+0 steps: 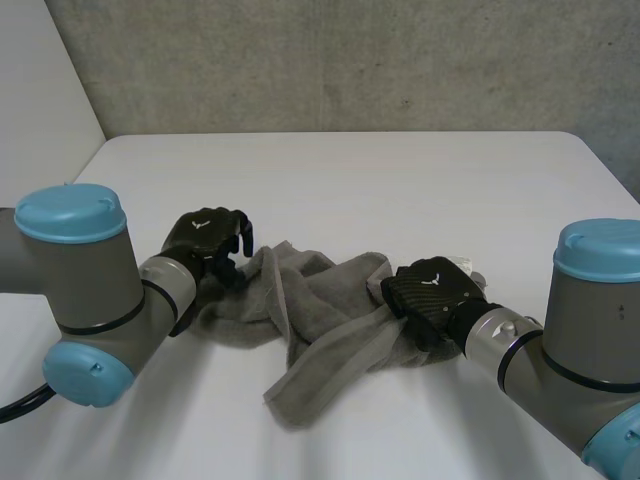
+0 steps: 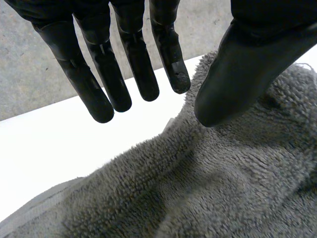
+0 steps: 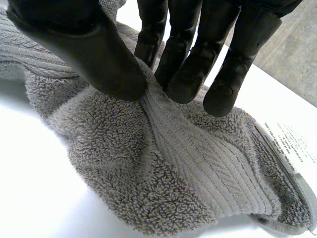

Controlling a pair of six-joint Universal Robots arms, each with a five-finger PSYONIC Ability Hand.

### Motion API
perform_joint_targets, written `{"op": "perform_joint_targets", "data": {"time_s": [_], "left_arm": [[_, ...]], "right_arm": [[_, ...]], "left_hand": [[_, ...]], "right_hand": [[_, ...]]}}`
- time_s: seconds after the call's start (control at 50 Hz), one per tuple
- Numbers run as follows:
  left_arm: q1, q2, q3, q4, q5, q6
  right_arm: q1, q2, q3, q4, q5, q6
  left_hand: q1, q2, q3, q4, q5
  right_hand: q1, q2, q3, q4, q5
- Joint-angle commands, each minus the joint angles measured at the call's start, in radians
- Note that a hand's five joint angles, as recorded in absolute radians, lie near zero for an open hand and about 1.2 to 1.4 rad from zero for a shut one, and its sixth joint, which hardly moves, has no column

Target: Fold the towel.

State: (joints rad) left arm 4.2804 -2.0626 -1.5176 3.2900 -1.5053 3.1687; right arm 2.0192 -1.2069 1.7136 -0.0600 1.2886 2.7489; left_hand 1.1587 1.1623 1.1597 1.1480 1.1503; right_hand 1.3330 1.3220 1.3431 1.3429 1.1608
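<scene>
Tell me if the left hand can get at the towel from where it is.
Probably yes. The left hand hangs open right at the edge of the towel, fingers straight and thumb apart, with nothing between them and the cloth.

A grey terry towel (image 1: 300,320) is seen crumpled in a loose, bunched heap at the lower centre of the frame; a ribbed band (image 3: 198,163) is woven in.

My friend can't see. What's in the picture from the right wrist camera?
The right hand pinches a ridge of the grey towel between its thumb and fingers. The towel lies crumpled on the white table, with a white printed label at its edge near the fingertips.
</scene>
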Motion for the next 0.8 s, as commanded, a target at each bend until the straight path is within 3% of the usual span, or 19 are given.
{"op": "perform_joint_targets", "data": {"time_s": [0.02, 0.3, 0.34, 0.38, 0.54, 0.8], "left_arm": [[0.042, 0.001, 0.047, 0.037, 0.053, -0.036], [0.094, 0.015, -0.003, 0.045, 0.051, 0.008], [0.099, 0.015, -0.004, 0.045, 0.054, 0.028], [0.101, 0.015, 0.004, 0.045, 0.053, 0.072], [0.101, -0.007, 0.03, 0.053, 0.056, 0.161], [0.102, -0.117, 0.08, 0.053, 0.059, 0.214]], "right_arm": [[-0.013, 0.038, -0.071, 0.094, 0.012, -0.077], [-0.04, 0.029, -0.088, 0.092, 0.014, -0.077], [-0.053, 0.026, -0.088, 0.094, 0.014, -0.077], [-0.069, 0.018, -0.095, 0.092, 0.014, -0.077], [-0.151, -0.019, -0.109, 0.089, 0.006, -0.071], [-0.26, -0.02, -0.143, 0.095, 0.008, -0.074]], "left_hand": [[0.238, 0.234, 0.237, 0.248, 0.071], [0.238, 0.234, 0.237, 0.248, 0.071], [0.109, 0.105, 0.108, 0.12, -0.057], [-0.18, -0.184, -0.181, -0.17, -0.346], [-0.461, -0.464, -0.462, -0.45, -0.627], [-0.437, -0.441, -0.438, -0.427, -0.603]], "right_hand": [[0.063, 0.074, 0.053, 0.053, 0.061], [0.063, 0.074, 0.053, 0.053, 0.061], [0.063, 0.074, 0.053, 0.053, 0.061], [0.063, 0.074, 0.053, 0.053, 0.061], [0.063, 0.074, 0.053, 0.053, 0.061], [0.063, 0.074, 0.053, 0.053, 0.061]]}}
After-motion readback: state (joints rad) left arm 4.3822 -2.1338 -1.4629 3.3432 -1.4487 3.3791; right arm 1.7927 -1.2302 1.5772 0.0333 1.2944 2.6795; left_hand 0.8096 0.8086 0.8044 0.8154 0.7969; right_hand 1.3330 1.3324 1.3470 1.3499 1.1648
